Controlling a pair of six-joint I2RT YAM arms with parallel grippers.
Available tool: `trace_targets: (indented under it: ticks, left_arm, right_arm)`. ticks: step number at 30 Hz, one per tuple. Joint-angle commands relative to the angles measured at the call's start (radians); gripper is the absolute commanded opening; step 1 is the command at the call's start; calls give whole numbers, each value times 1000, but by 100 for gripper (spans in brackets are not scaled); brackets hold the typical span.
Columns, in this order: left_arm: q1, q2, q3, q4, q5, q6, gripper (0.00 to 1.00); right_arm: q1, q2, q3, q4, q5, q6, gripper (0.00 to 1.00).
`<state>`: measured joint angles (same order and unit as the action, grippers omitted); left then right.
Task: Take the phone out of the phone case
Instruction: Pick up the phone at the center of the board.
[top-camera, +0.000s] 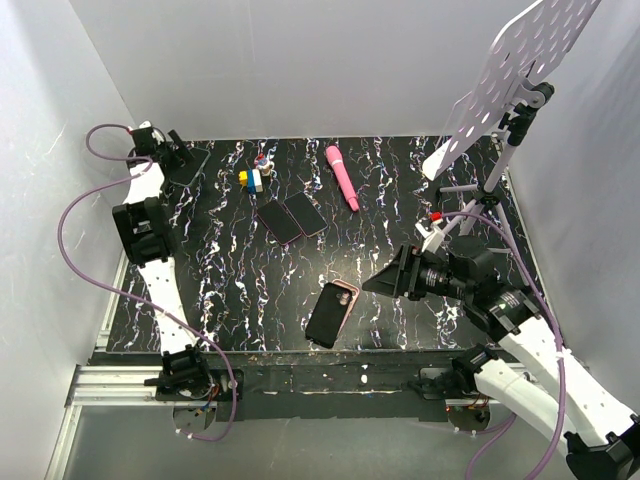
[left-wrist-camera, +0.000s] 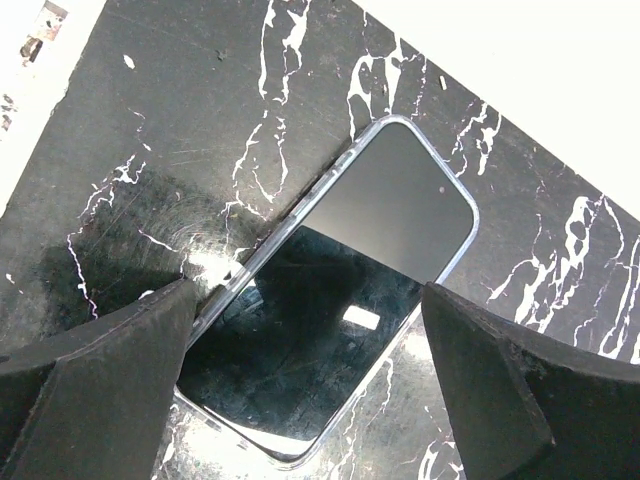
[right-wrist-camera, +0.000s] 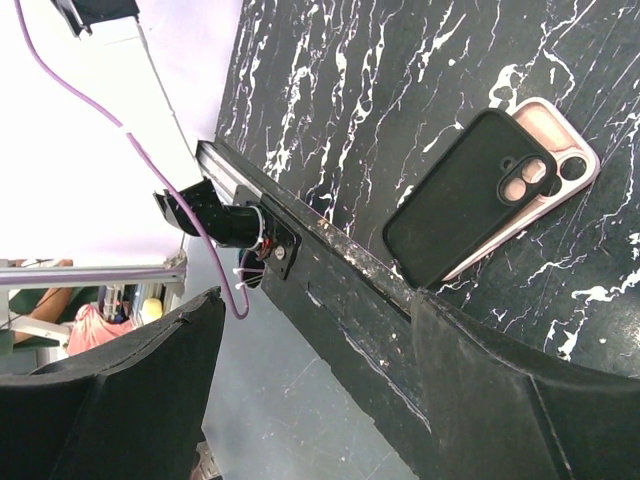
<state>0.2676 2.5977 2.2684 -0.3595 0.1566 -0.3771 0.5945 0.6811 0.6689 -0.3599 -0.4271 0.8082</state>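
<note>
- While the right gripper (right-wrist-camera: 318, 300) hangs spread and empty, nothing steadies the phone case (right-wrist-camera: 572, 158). An empty black case lies back-up on top of an empty pink one, at eight o'clock from the fingers in the overhead view. It is skewed, so pink shows only along one side and around the camera end.
- Whether any edge of the black case sits inside the lip, I cannot tell. If one does, a one-handed pull would likely drag the soft shell along with it.
- Its near end lies close to the edge of the marbled tabletop (top-camera: 400, 200), so a shove toward six o'clock could tip it onto the front rail (top-camera: 330, 372).
- Far off at ten o'clock, the left gripper (left-wrist-camera: 307, 290) is spread astride a clear-rimmed phone (left-wrist-camera: 390, 200), the one to take out of its case. Closing there grabs the right item.
- Two bare dark phones (top-camera: 290, 218) at eleven o'clock invite a mix-up.
</note>
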Motion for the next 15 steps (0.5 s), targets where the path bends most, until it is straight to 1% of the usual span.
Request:
trace_targets:
  ticks: [1, 3, 6, 10, 11, 13, 15]
  left_arm:
    - [-14, -54, -49, -94, 94, -19, 95]
    - [-50, -76, -69, -137, 43, 35, 96]
    - [-102, -103, -96, -197, -81, 119, 98]
    - [-140, -88, -89, -281, -141, 155, 98]
    - [-149, -84, -86, -298, -190, 168, 98]
    - [-171, -73, -86, -317, -224, 199, 98]
    - [-179, -51, -55, -349, -267, 204, 98]
  right_arm:
    - [-10, -49, -6, 16, -21, 0, 81]
    - [-12, -77, -18, 13, -16, 9, 81]
    - [-13, -110, -37, 13, -9, 28, 81]
    - [-13, -144, -45, 9, -9, 42, 81]
    - [-13, -150, -43, 3, -4, 43, 81]
    - [-13, -161, -43, -8, 4, 43, 81]
    - [-13, -169, -43, -17, 10, 45, 81]
